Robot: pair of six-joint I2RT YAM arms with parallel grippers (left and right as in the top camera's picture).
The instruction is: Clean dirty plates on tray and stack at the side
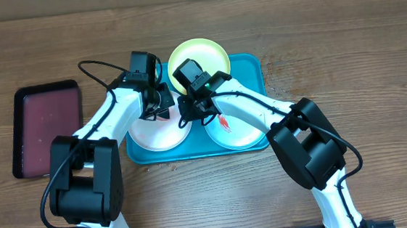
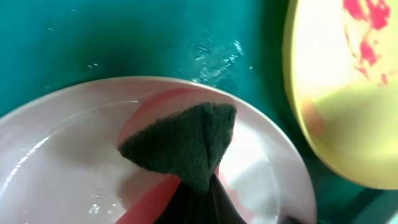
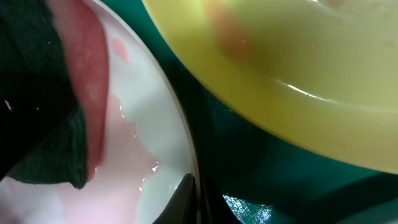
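Note:
The turquoise tray [image 1: 252, 68] holds three plates. The yellow-green plate [image 1: 206, 52] lies at the back, the white plate [image 1: 158, 136] at front left, the pale mint-blue plate [image 1: 243, 131] with a red smear at front right. My left gripper [image 1: 157, 105] is shut on a green-and-red sponge [image 2: 186, 143] and presses it on the white plate [image 2: 62, 155]. My right gripper [image 1: 190, 115] is shut on the white plate's right rim [image 3: 180, 143], one finger [image 3: 196, 199] on each side. The yellow-green plate [image 2: 348, 106] carries red smears.
A smaller dark maroon tray [image 1: 44, 126] lies on the wooden table to the left of the turquoise tray. In the right wrist view the yellow-green plate [image 3: 298, 50] rests on the tray floor [image 3: 261, 174], and the sponge [image 3: 37, 124] is at the left.

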